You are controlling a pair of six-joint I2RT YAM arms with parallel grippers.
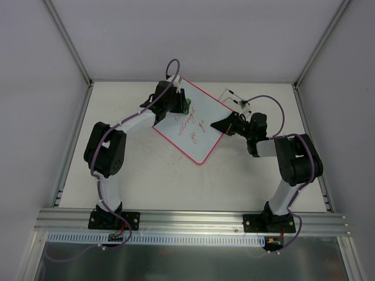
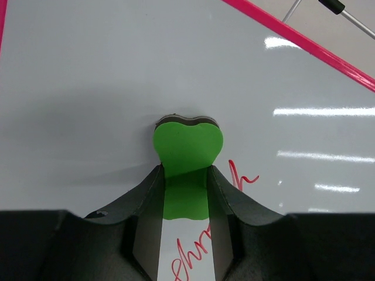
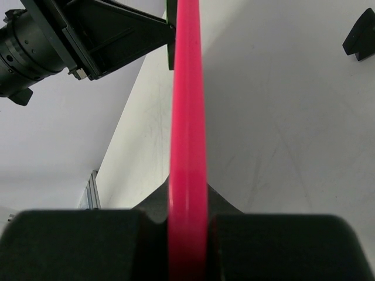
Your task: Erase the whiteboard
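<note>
Closest sits the whiteboard (image 1: 198,143), in the middle of the worktop (image 1: 176,187), one corner pointing at the near edge, red writing (image 1: 190,126) on it. The right claw (image 1: 218,124) is pinched shut on its pink right edge. Farther back, the left claw (image 1: 183,105) squeezes a green eraser (image 2: 187,140) against the board's far left part.

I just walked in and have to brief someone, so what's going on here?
The left gripper is shut on a green eraser, whose felt side is against the whiteboard. The right gripper is clamped on the board's pink frame, holding it by that edge. Red writing shows on the board beside the eraser, so the erasing is not finished.
</note>
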